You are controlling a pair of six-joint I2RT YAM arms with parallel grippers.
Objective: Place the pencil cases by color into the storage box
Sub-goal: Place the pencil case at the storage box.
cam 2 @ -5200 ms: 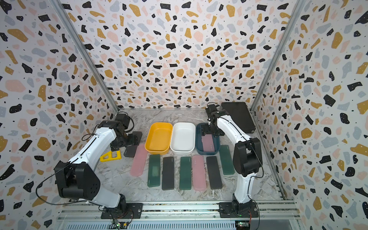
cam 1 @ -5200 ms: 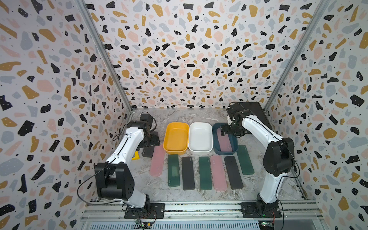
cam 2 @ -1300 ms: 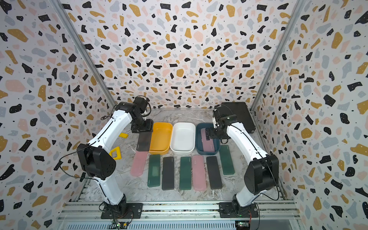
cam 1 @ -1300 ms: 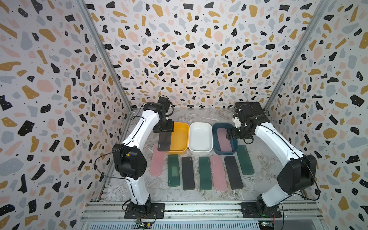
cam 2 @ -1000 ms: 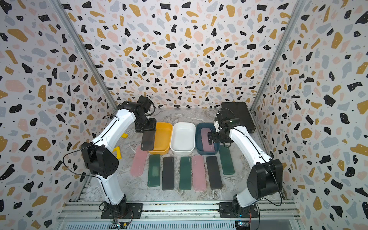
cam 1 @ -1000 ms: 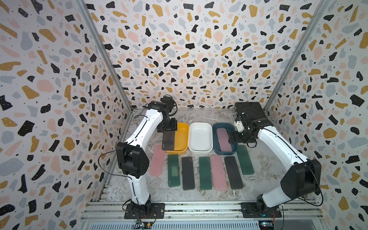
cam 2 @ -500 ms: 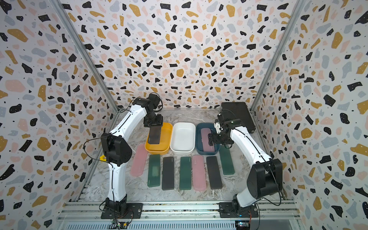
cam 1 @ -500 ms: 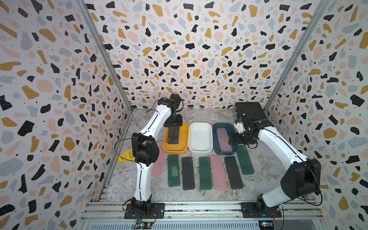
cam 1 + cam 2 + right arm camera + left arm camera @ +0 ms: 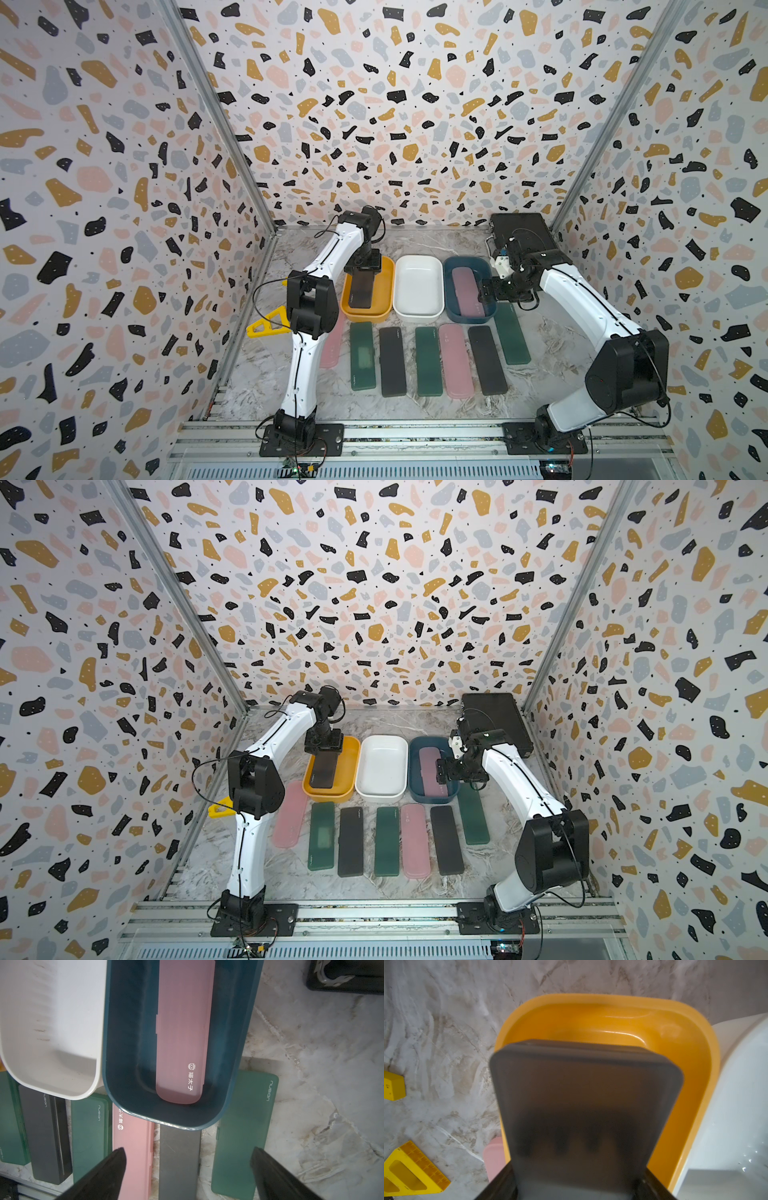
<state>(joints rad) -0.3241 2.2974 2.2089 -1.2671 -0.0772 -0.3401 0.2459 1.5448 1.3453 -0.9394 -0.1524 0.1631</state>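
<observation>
My left gripper (image 9: 364,269) (image 9: 576,1186) is shut on the far end of a black pencil case (image 9: 362,291) (image 9: 583,1095). The case slopes down into the yellow bin (image 9: 386,308) (image 9: 695,1064). My right gripper (image 9: 490,291) (image 9: 188,1151) hangs open and holds nothing, above the near right corner of the blue bin (image 9: 469,319) (image 9: 128,1032). A pink case (image 9: 465,286) (image 9: 182,1032) lies in that bin. In front of the bins lie several cases: pink (image 9: 332,349), green (image 9: 362,355), black (image 9: 392,360), green (image 9: 428,360), pink (image 9: 456,360), black (image 9: 487,359), green (image 9: 512,334).
A white bin (image 9: 417,313) stands between the yellow and blue ones. A large black briefcase (image 9: 521,232) lies at the back right corner. A yellow triangular piece (image 9: 268,324) (image 9: 411,1169) sits by the left wall. Terrazzo walls close in three sides.
My left arm has carried the black case from left of the yellow bin to over it and lowered it inside. The right gripper has drawn slightly toward the blue bin's near end, still open.
</observation>
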